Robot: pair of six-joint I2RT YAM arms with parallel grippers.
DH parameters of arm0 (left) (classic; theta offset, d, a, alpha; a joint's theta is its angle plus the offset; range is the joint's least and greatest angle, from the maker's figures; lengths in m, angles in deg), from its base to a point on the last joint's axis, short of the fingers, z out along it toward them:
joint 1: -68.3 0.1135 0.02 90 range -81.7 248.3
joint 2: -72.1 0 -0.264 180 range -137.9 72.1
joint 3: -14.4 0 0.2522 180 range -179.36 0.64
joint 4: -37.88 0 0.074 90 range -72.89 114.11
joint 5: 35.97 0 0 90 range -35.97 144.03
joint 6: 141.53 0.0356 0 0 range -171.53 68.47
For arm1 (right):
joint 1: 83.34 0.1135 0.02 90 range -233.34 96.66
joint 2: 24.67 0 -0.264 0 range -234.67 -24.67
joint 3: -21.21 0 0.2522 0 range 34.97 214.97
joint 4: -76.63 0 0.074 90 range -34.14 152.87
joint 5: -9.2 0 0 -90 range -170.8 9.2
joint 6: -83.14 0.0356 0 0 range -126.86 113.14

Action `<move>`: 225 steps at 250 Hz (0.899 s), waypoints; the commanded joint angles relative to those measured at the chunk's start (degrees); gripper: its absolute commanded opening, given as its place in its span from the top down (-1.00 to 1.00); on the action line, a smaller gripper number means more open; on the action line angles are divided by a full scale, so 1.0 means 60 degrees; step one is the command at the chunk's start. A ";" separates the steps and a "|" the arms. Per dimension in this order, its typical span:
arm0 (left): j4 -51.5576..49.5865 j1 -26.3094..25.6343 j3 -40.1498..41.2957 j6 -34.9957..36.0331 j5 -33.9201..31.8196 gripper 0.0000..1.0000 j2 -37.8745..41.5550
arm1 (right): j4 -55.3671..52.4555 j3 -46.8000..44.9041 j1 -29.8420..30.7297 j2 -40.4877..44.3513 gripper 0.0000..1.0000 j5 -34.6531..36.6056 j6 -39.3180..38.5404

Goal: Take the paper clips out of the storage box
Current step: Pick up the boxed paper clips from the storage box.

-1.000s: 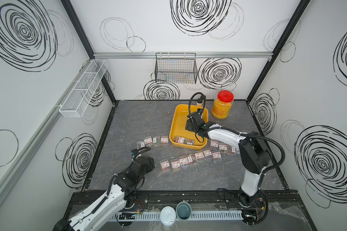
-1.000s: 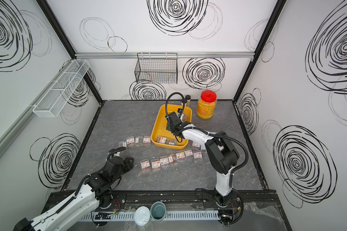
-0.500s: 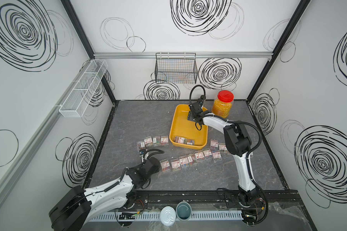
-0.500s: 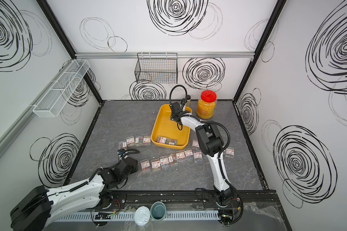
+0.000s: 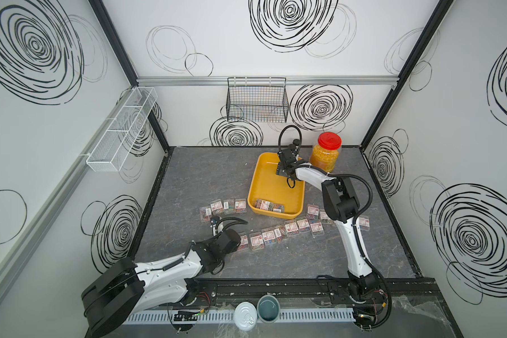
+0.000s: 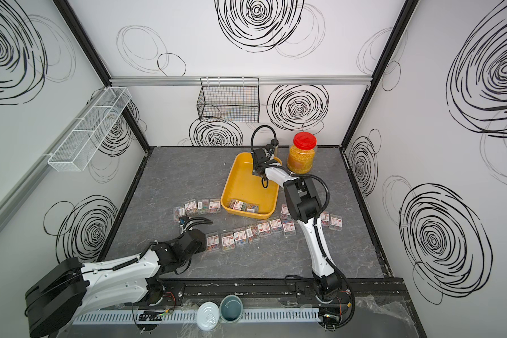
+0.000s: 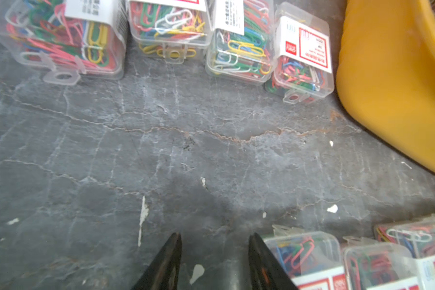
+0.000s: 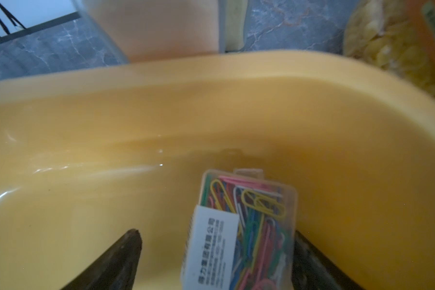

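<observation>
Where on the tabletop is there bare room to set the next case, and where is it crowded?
Bare: the far-left tabletop between the storage box and the left wall; also the near strip between the long row of cases and the front rail. Crowded: the box's near end, flanked by the four-case row and the cases beside the right arm.

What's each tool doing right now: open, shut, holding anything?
Left tool: open, empty.
Right tool: open, one paper clips case between its fingers in the storage box, not clamped.
</observation>
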 commanded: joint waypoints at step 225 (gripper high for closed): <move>-0.1938 0.0111 -0.0691 -0.0350 -0.0603 0.03 0.1430 | 0.0225 -0.1096 0.0467 0.2268 0.07 -0.0575 -0.1190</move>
